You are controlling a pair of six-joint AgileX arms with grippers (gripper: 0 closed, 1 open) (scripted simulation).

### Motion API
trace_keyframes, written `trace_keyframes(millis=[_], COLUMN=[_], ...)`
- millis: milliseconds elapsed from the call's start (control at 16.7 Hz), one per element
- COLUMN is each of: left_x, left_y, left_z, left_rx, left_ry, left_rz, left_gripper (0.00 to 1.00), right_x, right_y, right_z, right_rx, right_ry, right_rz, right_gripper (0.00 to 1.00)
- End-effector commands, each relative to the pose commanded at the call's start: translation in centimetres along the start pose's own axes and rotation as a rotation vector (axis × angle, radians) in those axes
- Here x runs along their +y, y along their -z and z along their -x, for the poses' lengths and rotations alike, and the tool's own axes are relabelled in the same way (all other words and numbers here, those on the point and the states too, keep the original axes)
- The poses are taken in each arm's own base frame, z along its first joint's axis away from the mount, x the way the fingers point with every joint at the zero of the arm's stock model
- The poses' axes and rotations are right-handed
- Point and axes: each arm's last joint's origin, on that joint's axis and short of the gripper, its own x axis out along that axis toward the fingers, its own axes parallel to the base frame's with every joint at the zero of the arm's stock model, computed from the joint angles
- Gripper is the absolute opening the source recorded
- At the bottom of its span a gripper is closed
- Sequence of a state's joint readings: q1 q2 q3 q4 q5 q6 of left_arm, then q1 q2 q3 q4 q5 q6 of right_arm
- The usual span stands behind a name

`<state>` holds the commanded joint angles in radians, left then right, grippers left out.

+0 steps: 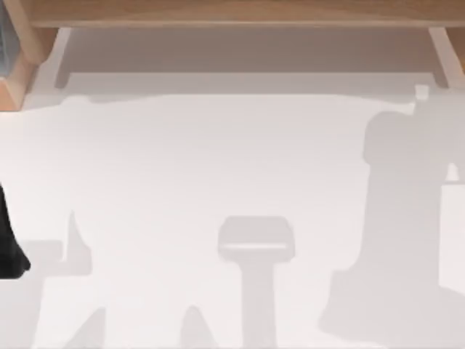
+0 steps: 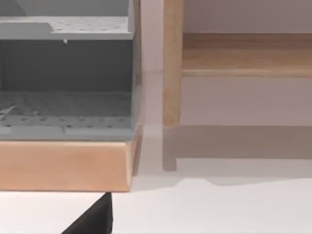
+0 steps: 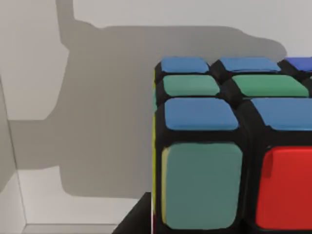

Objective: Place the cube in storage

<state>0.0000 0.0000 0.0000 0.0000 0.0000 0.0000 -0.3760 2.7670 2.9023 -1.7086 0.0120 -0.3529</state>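
The cube [image 3: 229,146] has black edges and blue, green and red stickers, and sits very close in the right wrist view. One dark finger [image 3: 139,217] of my right gripper lies against its side edge, so the gripper looks shut on the cube. White surface with a grey shadow lies behind it. The storage is a grey unit with perforated shelves [image 2: 66,105] on a wooden base [image 2: 63,163], seen in the left wrist view. A dark fingertip [image 2: 92,219] of my left gripper pokes in just before that base. My left arm [image 1: 10,243] sits at the table's left edge.
A wooden shelf [image 1: 240,13] runs along the back of the white table [image 1: 218,160]. Its wooden post [image 2: 171,63] stands just beside the grey unit. Arm shadows fall across the table's right and front. A pale edge line [image 3: 17,195] crosses the white surface near the cube.
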Motion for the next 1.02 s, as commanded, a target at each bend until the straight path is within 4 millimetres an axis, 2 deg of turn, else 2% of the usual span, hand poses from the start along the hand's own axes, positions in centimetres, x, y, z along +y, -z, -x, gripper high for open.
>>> trace_keyframes(millis=[660, 1020], left_x=[0.00, 0.00], left_y=[0.00, 0.00], left_z=[0.00, 0.00], left_rx=[0.000, 0.000], left_ry=[0.000, 0.000], left_rz=[0.000, 0.000], left_gripper=[1.00, 1.00], right_x=[0.00, 0.00], right_y=[0.00, 0.00], right_z=[0.00, 0.00], right_rx=[0.000, 0.000], right_ry=[0.000, 0.000], right_rz=[0.000, 0.000], right_gripper=[0.98, 1.00])
